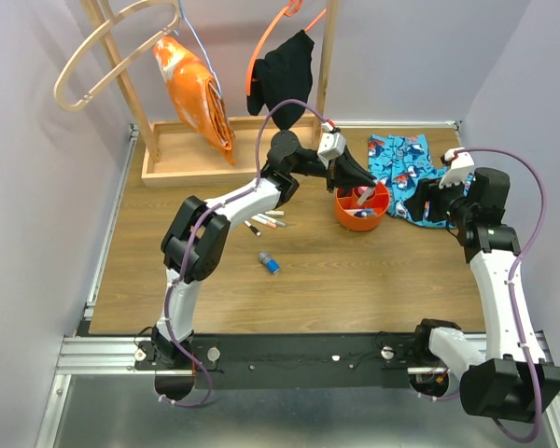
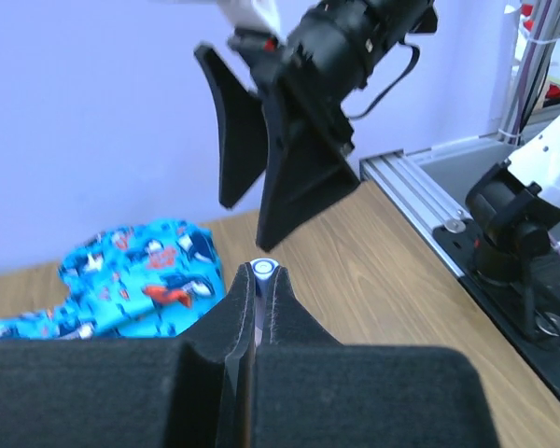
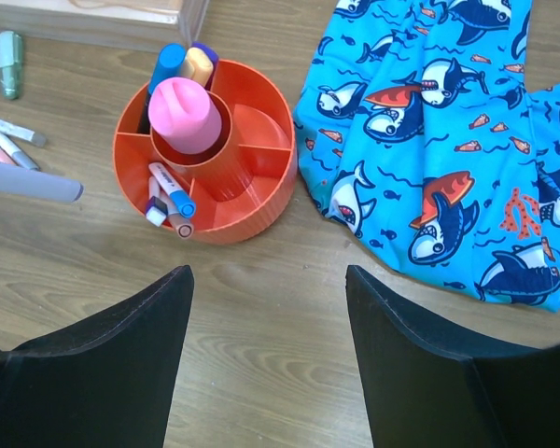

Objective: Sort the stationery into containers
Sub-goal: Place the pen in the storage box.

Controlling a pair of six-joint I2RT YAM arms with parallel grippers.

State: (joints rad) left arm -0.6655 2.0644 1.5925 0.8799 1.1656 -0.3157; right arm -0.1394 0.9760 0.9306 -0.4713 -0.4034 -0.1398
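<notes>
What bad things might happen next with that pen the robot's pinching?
The left end effector is shut on a slim pen, which may slip and miss the orange tub. The open right end effector hangs close in front of it, so the two might bump.

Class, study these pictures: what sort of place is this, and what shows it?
Probably a robotics test cell: a left arm and right arm bolted to an aluminium frame at a wooden table, with staged props like an orange divided tub and shark-print cloth.
</notes>
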